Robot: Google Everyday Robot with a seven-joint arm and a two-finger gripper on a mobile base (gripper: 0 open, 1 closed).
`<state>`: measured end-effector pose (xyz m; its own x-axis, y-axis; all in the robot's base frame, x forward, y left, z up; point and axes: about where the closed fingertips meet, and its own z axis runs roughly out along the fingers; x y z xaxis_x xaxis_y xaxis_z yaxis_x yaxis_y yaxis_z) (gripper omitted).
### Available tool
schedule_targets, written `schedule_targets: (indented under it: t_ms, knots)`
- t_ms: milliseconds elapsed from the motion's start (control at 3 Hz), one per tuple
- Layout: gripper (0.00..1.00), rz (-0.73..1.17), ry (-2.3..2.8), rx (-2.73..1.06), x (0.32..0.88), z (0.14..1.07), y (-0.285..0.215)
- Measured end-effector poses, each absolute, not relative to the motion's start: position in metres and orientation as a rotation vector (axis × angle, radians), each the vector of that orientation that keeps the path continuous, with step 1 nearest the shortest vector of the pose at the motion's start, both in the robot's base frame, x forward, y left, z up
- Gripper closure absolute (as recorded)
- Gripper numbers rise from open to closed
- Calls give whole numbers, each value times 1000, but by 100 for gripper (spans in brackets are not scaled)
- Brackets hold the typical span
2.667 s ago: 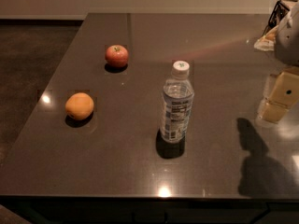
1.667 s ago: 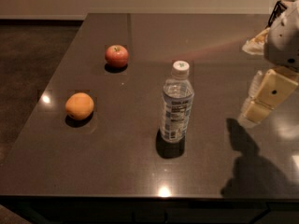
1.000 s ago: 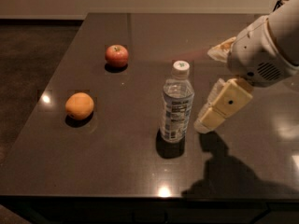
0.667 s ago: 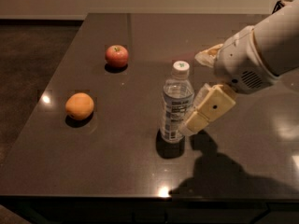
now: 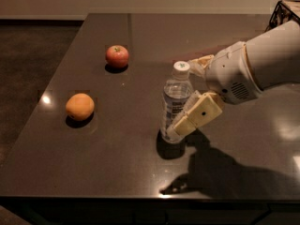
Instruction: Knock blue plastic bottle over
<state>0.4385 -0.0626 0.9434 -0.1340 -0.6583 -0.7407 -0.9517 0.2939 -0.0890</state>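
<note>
While the blue plastic bottle [image 5: 176, 102] stands upright near the middle of the table [image 5: 117, 172], the gripper [image 5: 189, 95] has moved in at its 3 o'clock side.
Its jaws are spread apart and hold nothing. The lower finger [image 5: 197, 116] is in front of the label and the upper one sits by the white cap [image 5: 181, 68]. A moment earlier the finger was only just beside the bottle. No contact shows yet, but a push further toward 9 o'clock should topple it. The apple [image 5: 117, 56] at 10 o'clock and the orange [image 5: 79, 106] at 9 o'clock have not moved.
</note>
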Motion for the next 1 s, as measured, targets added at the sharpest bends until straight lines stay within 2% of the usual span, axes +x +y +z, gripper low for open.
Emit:
schedule_targets:
  t_ms: [333, 667, 1000]
  knots:
    - [0, 589, 1829, -1393, 440, 942, -59]
    - [16, 625, 1790, -1361, 440, 942, -54]
    - [39, 651, 1764, -1350, 439, 942, -46]
